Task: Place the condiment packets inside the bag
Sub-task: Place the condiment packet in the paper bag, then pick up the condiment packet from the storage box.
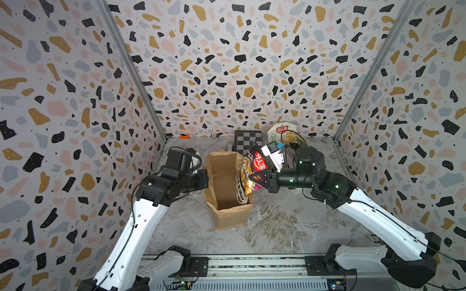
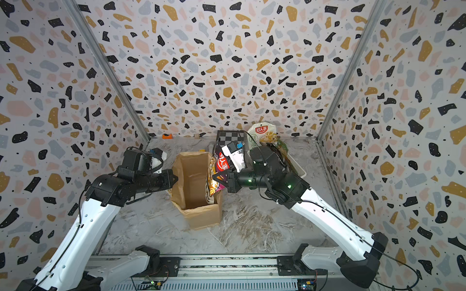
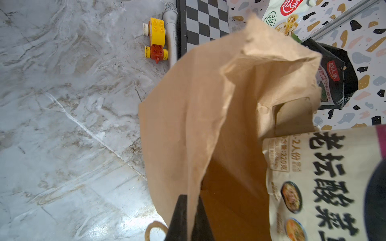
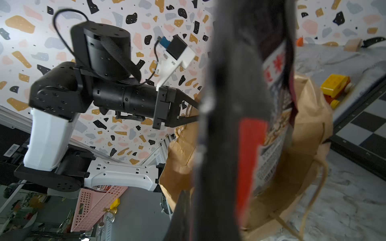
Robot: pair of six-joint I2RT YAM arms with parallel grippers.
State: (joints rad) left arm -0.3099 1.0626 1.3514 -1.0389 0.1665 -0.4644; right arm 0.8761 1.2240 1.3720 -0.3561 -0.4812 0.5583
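Left pincer (image 1: 207, 177) clamped on bag (image 1: 222, 176) left rim, frame centre, likely holding mouth spread; right pincer (image 1: 253, 178) gripping condiment packet (image 1: 244, 180) upright at bag's right rim, lower end inside, poised for drop; green-cream packet (image 1: 281, 133) waits upper right, by back wall.

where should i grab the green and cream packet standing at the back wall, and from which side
Pinch its top edge, coming from above and the front. The green and cream packet stands upright by the back wall, so that edge is free, while its lower part is hidden behind the right arm. A flat pouch probably suits an edge pinch.
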